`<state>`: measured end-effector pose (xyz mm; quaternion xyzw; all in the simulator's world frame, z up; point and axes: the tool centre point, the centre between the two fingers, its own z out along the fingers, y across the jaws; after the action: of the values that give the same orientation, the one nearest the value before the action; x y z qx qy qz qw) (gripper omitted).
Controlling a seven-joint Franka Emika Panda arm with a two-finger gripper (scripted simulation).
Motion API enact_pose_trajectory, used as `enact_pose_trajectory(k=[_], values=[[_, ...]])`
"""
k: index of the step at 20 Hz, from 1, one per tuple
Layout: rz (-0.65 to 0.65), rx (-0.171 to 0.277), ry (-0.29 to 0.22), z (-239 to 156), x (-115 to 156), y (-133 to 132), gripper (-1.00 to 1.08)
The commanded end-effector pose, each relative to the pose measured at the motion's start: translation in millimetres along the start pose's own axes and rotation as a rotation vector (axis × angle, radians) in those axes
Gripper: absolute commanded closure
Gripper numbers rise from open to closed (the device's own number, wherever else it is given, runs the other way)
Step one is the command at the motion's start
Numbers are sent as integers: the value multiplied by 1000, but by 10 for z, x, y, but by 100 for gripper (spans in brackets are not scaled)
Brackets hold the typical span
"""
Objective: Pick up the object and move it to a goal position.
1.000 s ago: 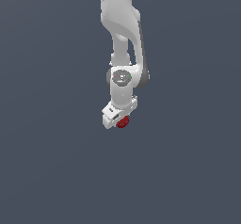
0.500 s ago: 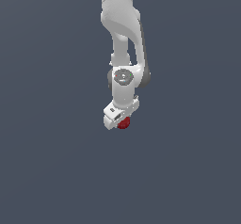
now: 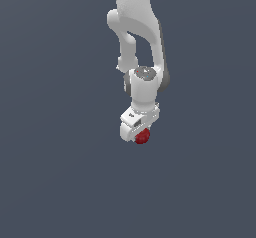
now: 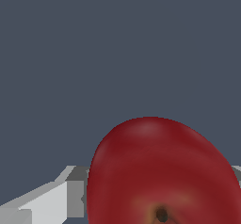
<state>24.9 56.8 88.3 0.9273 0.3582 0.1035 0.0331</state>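
The object (image 3: 142, 136) is a small glossy dark-red ball, and it peeks out just under the white hand of the arm in the exterior view. My gripper (image 3: 141, 135) is shut on it, with the fingers mostly hidden behind the hand. The lower middle and right of the wrist view is filled by the same object (image 4: 160, 171), apple-like with a dark dimple facing the camera. One grey-white finger (image 4: 70, 192) presses against its side, and a sliver of the other finger (image 4: 236, 172) shows at the far side.
The white arm (image 3: 137, 32) reaches down from the top of the exterior view. Everything around it is a plain dark grey-blue surface with no other objects, edges or markers in view.
The arm with the held object has shifted very slightly toward the exterior view's right and down. The grip has not changed.
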Motion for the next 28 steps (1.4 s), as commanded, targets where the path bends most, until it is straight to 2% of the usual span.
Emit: enact_pose_trajectory(k=[1,7,14,20,28], values=[[-5,-45,59,-138,279,5,108],[-15,-149,191,-491,872,-15,108],[-25,-257,322,-920,1414,-76,108],[-31,-331,409,-1244,1742,-143,108],[-38,-412,501,-1615,2059,-239,108]])
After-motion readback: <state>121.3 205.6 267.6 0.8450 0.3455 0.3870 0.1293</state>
